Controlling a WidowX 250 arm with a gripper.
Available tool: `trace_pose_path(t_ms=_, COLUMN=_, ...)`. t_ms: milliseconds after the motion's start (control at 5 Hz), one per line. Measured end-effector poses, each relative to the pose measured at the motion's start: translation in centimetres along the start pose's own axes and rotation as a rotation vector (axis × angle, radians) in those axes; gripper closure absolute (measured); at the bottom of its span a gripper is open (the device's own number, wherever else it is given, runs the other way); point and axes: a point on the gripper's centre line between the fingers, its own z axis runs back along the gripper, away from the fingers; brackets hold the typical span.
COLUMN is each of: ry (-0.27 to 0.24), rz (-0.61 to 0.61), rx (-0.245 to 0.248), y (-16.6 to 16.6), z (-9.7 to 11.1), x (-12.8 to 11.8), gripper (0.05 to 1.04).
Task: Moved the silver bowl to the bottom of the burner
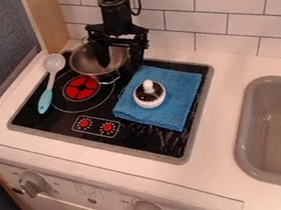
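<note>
The gripper (120, 58) hangs over the back of the stove, its two fingers spread wide apart. One finger is down inside the silver bowl (85, 62); the other stands outside the bowl's right side. The bowl is upright at the stove's back edge, behind the red burner (81, 88), with a wire handle toward the front. Part of its right side is hidden by the gripper.
A blue cloth (179, 86) lies on the stove's right half, with a white-and-brown lidded pot (149, 94) on it. A spoon (46, 98) lies left of the burner. A tiled wall stands behind; a sink (243, 130) is at right.
</note>
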Motion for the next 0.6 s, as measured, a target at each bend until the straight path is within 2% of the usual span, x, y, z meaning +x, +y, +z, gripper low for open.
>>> trace_pose_path(t_ms=200, ry=0.004, rz=-0.016, rx=-0.008, y=-0.2, z=-0.3, x=0.0, gripper=0.463)
trace_pose_path(t_ms=400, ry=0.007, rz=-0.025, rx=-0.017, y=-0.4, z=-0.5, x=-0.2, gripper=0.717)
trace_pose_path(t_ms=600, ry=-0.021, rz=-0.03, rx=-0.031, y=-0.7, z=1.0, x=-0.1, gripper=0.887)
